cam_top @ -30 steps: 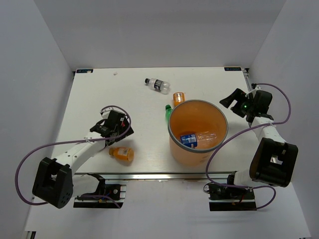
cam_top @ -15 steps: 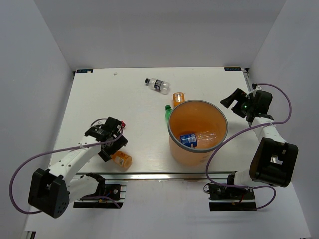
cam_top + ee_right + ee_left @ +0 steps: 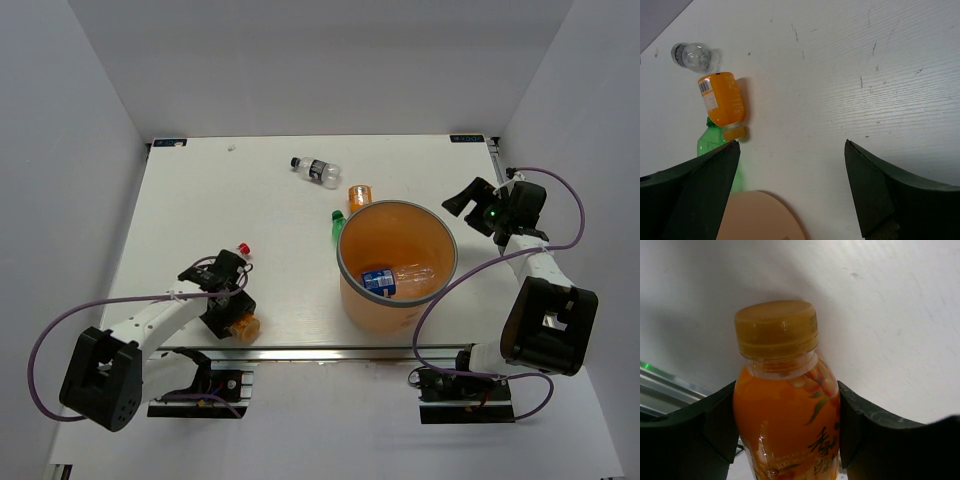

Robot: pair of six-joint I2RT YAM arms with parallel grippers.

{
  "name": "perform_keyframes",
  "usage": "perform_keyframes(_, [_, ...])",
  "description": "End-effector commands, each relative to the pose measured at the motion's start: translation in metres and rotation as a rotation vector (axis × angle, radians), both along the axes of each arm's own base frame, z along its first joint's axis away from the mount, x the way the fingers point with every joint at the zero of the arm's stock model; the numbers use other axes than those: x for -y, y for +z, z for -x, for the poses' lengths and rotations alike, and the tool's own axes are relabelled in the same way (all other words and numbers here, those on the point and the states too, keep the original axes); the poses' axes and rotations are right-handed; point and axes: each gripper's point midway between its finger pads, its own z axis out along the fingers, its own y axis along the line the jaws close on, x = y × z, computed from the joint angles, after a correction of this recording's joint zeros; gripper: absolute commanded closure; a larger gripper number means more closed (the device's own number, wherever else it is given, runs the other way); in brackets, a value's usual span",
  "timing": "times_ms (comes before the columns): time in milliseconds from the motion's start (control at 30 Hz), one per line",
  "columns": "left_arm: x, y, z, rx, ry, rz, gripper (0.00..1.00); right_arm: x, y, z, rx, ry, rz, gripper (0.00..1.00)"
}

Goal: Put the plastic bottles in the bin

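An orange bottle (image 3: 785,410) with an orange cap lies near the table's front left edge (image 3: 244,323). My left gripper (image 3: 226,312) (image 3: 786,432) is shut on it, a black finger pressed against each side. The bin (image 3: 372,310) stands right of centre, and a clear blue-labelled bottle (image 3: 381,281) lies inside it. Behind the bin lie a green bottle (image 3: 338,224) (image 3: 715,145), a second orange bottle (image 3: 358,193) (image 3: 722,102) and a clear dark-labelled bottle (image 3: 315,172) (image 3: 695,55). My right gripper (image 3: 468,200) (image 3: 791,170) hangs open and empty to the right of the bin.
A small red cap (image 3: 243,247) shows on the table just beyond my left wrist. The table's front rail (image 3: 300,352) runs close below the held bottle. The bin's rim (image 3: 760,215) shows at the bottom left of the right wrist view.
My left gripper has swung toward the front edge onto the orange bottle, and its jaws have closed on the bottle's sides. The right arm has not moved.
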Motion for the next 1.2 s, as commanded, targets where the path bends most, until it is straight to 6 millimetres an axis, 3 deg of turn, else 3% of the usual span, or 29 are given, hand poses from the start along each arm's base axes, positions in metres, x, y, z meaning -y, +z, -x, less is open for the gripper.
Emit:
perform_keyframes(0, [0.018, 0.02, -0.036, 0.13, -0.049, 0.059, 0.29, 0.003, 0.022, -0.01, 0.066, -0.002, 0.006, 0.11])
perform_keyframes(67, [0.027, 0.039, -0.053, 0.197, -0.083, 0.091, 0.44, 0.005, 0.023, -0.009, 0.071, -0.011, 0.014, 0.11])
perform_keyframes(200, [0.059, 0.088, -0.088, 0.368, -0.242, 0.154, 0.51, 0.005, 0.028, -0.009, 0.084, -0.015, 0.017, 0.11])
perform_keyframes(233, [0.074, 0.115, -0.101, 0.439, -0.294, 0.181, 0.51, 0.005, 0.029, -0.008, 0.082, -0.015, 0.015, 0.1])
perform_keyframes(333, [0.113, 0.16, -0.117, 0.57, -0.46, 0.206, 0.51, 0.005, 0.033, -0.006, 0.089, -0.007, 0.025, 0.11])
perform_keyframes(367, [0.13, 0.197, -0.128, 0.677, -0.529, 0.223, 0.51, 0.005, 0.036, -0.006, 0.099, -0.008, 0.027, 0.11])
perform_keyframes(433, [0.172, 0.232, -0.132, 0.782, -0.673, 0.287, 0.49, 0.002, 0.04, -0.004, 0.121, 0.006, 0.026, 0.11])
perform_keyframes(467, [0.2, 0.275, -0.128, 0.886, -0.8, 0.359, 0.49, 0.001, 0.041, -0.003, 0.127, 0.013, 0.023, 0.11])
perform_keyframes(500, [0.212, 0.291, -0.129, 0.923, -0.854, 0.381, 0.49, 0.001, 0.042, -0.002, 0.129, 0.017, 0.021, 0.11])
perform_keyframes(533, [0.228, 0.294, -0.132, 0.925, -0.907, 0.393, 0.49, 0.0, 0.044, -0.002, 0.135, 0.018, 0.022, 0.11])
perform_keyframes(567, [0.24, 0.326, -0.135, 1.012, -0.963, 0.409, 0.49, -0.001, 0.045, -0.002, 0.14, 0.025, 0.019, 0.11])
perform_keyframes(600, [0.27, 0.332, -0.127, 1.026, -1.084, 0.445, 0.47, -0.002, 0.046, -0.001, 0.146, 0.03, 0.021, 0.11])
perform_keyframes(633, [0.274, 0.347, -0.121, 1.054, -1.096, 0.46, 0.47, -0.002, 0.046, -0.001, 0.146, 0.031, 0.021, 0.11])
perform_keyframes(667, [0.283, 0.351, -0.119, 1.06, -1.127, 0.46, 0.45, -0.002, 0.047, 0.0, 0.15, 0.032, 0.026, 0.11])
perform_keyframes(733, [0.307, 0.338, -0.11, 1.018, -1.222, 0.455, 0.43, -0.001, 0.047, 0.0, 0.153, 0.03, 0.028, 0.11])
perform_keyframes(767, [0.317, 0.349, -0.103, 1.033, -1.265, 0.485, 0.42, -0.001, 0.046, 0.0, 0.151, 0.028, 0.026, 0.11])
perform_keyframes(800, [0.328, 0.336, -0.102, 1.001, -1.31, 0.479, 0.38, -0.001, 0.046, 0.0, 0.151, 0.026, 0.027, 0.11])
perform_keyframes(833, [0.333, 0.328, -0.093, 0.958, -1.342, 0.477, 0.35, -0.001, 0.045, 0.0, 0.148, 0.026, 0.026, 0.11])
perform_keyframes(867, [0.335, 0.334, -0.093, 0.965, -1.345, 0.469, 0.31, -0.001, 0.044, 0.0, 0.146, 0.026, 0.026, 0.11])
perform_keyframes(900, [0.335, 0.331, -0.098, 0.958, -1.322, 0.431, 0.07, -0.001, 0.045, 0.0, 0.145, 0.026, 0.021, 0.11])
perform_keyframes(933, [0.334, 0.324, -0.1, 0.929, -1.309, 0.405, 0.02, -0.001, 0.044, 0.0, 0.143, 0.025, 0.02, 0.11])
perform_keyframes(1100, [0.313, 0.328, -0.117, 0.946, -1.202, 0.283, 0.02, -0.001, 0.044, 0.0, 0.143, 0.024, 0.018, 0.11])
perform_keyframes(1167, [0.297, 0.337, -0.12, 0.98, -1.136, 0.241, 0.02, 0.0, 0.043, 0.0, 0.144, 0.021, 0.017, 0.11])
